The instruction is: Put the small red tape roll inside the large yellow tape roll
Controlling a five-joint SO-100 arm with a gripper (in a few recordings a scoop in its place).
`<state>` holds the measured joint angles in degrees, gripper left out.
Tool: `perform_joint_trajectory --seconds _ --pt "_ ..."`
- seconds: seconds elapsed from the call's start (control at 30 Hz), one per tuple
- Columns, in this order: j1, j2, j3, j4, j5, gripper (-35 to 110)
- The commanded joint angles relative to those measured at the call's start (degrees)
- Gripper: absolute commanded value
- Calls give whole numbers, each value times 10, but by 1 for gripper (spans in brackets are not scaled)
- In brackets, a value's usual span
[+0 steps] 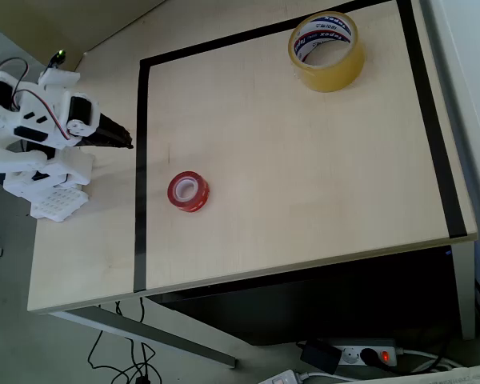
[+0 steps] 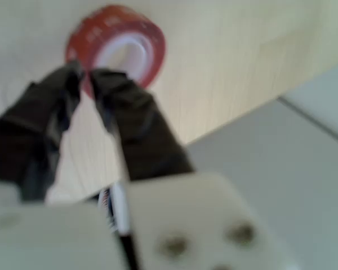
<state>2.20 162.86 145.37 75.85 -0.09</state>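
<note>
Overhead view: my claw point(image 1: 126, 144) sits at the left edge of the bench point(image 1: 304, 200), fingers nearly pressed together and holding nothing, with its dark tip just outside the black tape border point(image 1: 141, 160). The small red tape roll point(image 1: 189, 191) lies flat inside the border, near the claw tip but apart from it. The large yellow tape roll point(image 1: 326, 50) lies flat at the far right corner of the marked area, well apart from the red one, its open core facing up.

Wrist view: the red roll point(image 2: 116, 46) appears just beyond the claw point(image 2: 83, 76); only a narrow slit separates the two dark fingers point(image 2: 129, 112). The picture is blurred, so I cannot judge the clearance to the roll exactly.

Risks as I judge them: if I advance with the fingers this close together, they would push the light red roll across the smooth bench rather than straddle its wall. A pinch taken off-centre on the thin rim could let the roll tip or slip out during the long carry. At the yellow roll, a release off the core's centre could leave the red roll perched on the rim, or nudge the yellow roll toward the bench edge.
</note>
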Motion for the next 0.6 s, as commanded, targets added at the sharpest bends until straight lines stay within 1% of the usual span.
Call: perform_joint_trajectory --seconds 0.0,0.2,0.23,0.33,0.37,0.43,0.5,0.53,0.57 --pt "81 -92 -77 -11 2 0" --pt "152 -359 -154 -21 1 0" --pt "156 -405 -175 -21 -13 0" --pt "170 -510 -227 -22 -61 0" --pt "169 -525 -240 -23 -85 0" --pt "164 -557 -258 -22 -178 0" --pt "156 -573 -278 -11 -241 0" --pt "155 -575 -283 -8 -251 0" --pt "150 -577 -287 -4 -266 3"
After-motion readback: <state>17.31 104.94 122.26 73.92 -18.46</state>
